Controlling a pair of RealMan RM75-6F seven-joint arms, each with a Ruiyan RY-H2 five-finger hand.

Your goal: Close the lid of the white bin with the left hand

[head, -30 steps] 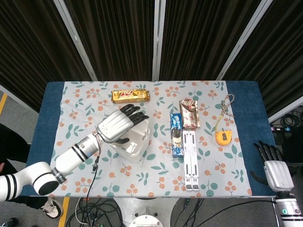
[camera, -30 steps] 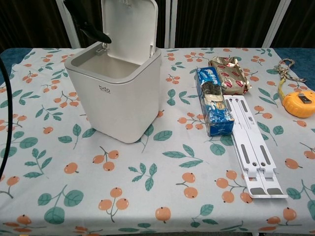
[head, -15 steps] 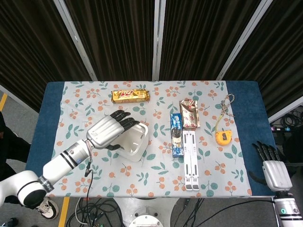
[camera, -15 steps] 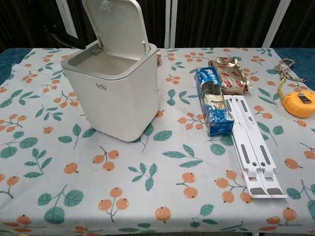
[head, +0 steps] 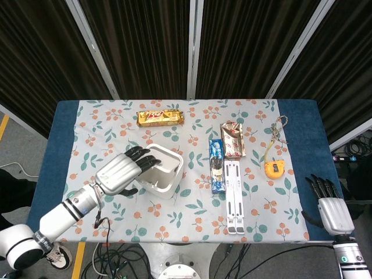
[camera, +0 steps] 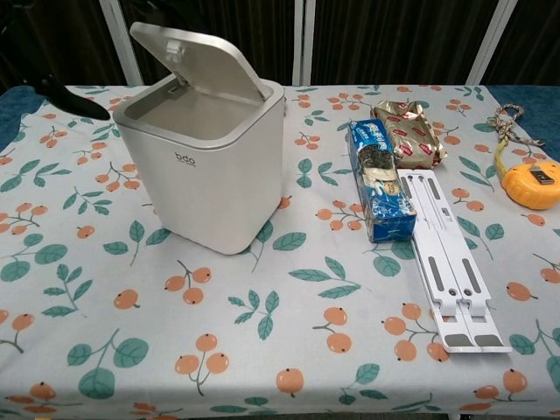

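- The bin (camera: 206,166) stands left of centre in the chest view, on the floral cloth (camera: 289,350); its lid (camera: 197,57) is hinged at the far rim and hangs half down, tilted over the opening, so the closing is under way but not done
- The left hand (head: 119,173) sits left of centre in the head view, at the bin's near-left side, fingers spread and holding nothing; its dark fingertips (head: 142,161) reach over the rim toward the lid, though from above I cannot tell whether they touch it; in the chest view only a dark fingertip shows at the left edge, apart from the lid
- That spread, flat pose suits a push rather than a grasp; the lid probably needs one more press from above to seat it flush
- The right hand (head: 330,209) rests at the lower right corner of the head view, off the cloth, fingers apart and empty; it has no part in this task
- Right of the bin lie a blue packet (camera: 378,179), a white stand (camera: 446,262), a foil pack (camera: 407,131) and a yellow tape measure (camera: 532,182); a gold bar (head: 160,118) lies beyond the bin; all well clear of the lid's swing
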